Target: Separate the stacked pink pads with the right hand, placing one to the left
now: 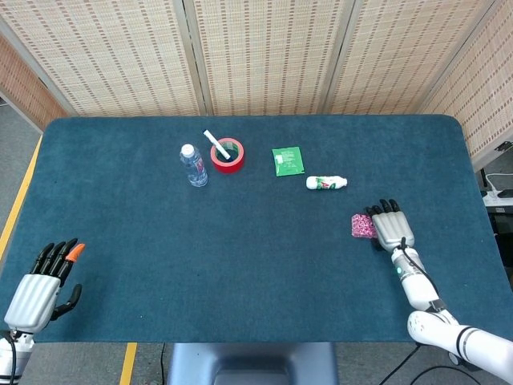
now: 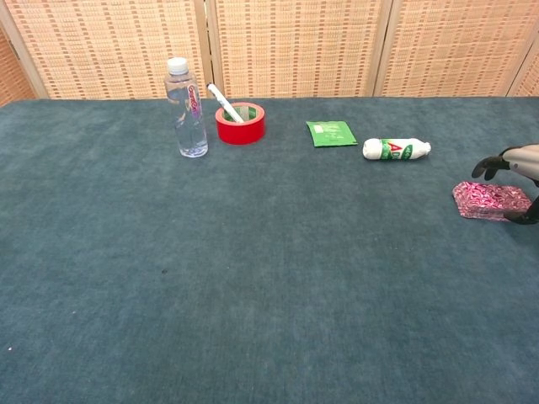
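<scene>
The stacked pink pads (image 1: 362, 226) lie flat at the right side of the blue table; the chest view shows them as a low patterned stack (image 2: 487, 200). My right hand (image 1: 391, 227) hovers at their right edge, fingers spread. In the chest view its fingers (image 2: 491, 165) arch above the stack's far side. The thumb (image 2: 521, 217) sits low by the near right corner. I see no firm grip on the stack. My left hand (image 1: 40, 285) rests open at the near left corner, holding nothing, and is out of the chest view.
At the back stand a clear water bottle (image 1: 192, 165), a red tape roll (image 1: 228, 156) with a white pen in it, a green packet (image 1: 287, 160) and a small white bottle (image 1: 326, 183) lying on its side. Bare blue cloth (image 1: 240, 257) stretches left of the pads.
</scene>
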You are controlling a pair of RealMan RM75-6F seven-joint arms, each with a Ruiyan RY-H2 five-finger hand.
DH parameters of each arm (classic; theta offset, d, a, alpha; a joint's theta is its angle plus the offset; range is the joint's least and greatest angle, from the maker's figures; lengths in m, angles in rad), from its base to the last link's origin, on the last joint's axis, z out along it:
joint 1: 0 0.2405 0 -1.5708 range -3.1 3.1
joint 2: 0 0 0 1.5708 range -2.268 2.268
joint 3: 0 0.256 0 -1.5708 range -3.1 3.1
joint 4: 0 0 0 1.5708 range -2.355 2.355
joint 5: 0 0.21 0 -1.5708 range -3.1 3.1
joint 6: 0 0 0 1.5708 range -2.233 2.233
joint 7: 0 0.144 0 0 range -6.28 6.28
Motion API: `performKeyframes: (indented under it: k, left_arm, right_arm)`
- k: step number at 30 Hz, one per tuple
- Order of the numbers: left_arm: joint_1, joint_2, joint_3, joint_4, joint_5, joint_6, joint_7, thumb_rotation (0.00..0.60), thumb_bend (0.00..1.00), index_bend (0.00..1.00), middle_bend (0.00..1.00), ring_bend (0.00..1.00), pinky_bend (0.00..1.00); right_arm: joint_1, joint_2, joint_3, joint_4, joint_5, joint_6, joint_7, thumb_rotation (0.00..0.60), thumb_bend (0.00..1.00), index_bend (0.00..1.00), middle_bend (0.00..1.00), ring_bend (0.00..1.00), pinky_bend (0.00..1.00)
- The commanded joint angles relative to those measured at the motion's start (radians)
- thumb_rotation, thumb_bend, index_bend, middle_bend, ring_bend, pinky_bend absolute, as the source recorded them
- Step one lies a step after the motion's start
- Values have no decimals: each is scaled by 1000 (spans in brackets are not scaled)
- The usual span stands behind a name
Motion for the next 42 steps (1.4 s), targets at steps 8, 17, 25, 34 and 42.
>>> performKeyframes:
  k: [8, 17, 25, 34, 42]
  left_arm:
    - [-4, -1, 1, -5, 1, -4, 8, 600, 487, 0, 0, 0, 13]
    - [-3, -3, 0, -3, -8, -10, 11, 600, 485, 0, 0, 0, 13]
    - [-6, 2, 0, -12, -12, -16, 18, 600, 486, 0, 0, 0, 14]
    - [-5, 0, 0, -8, -12, -13, 13, 600, 486, 0, 0, 0, 15]
    - [-3, 1, 2, -10, -9, -10, 14, 600, 485, 0, 0, 0, 15]
  right_arm:
    - [15, -23, -6, 30, 23, 1, 2, 600, 295, 225, 206, 0, 0]
    - [22, -40, -9, 43, 32, 18, -1, 600, 295, 295, 292, 84, 0]
    - [24, -53, -10, 55, 32, 39, -5, 600, 295, 380, 341, 143, 0]
    - [22, -64, -9, 63, 16, 70, -6, 600, 295, 518, 412, 199, 0]
    - [20, -67, -11, 68, 10, 79, -12, 600, 295, 631, 464, 231, 0]
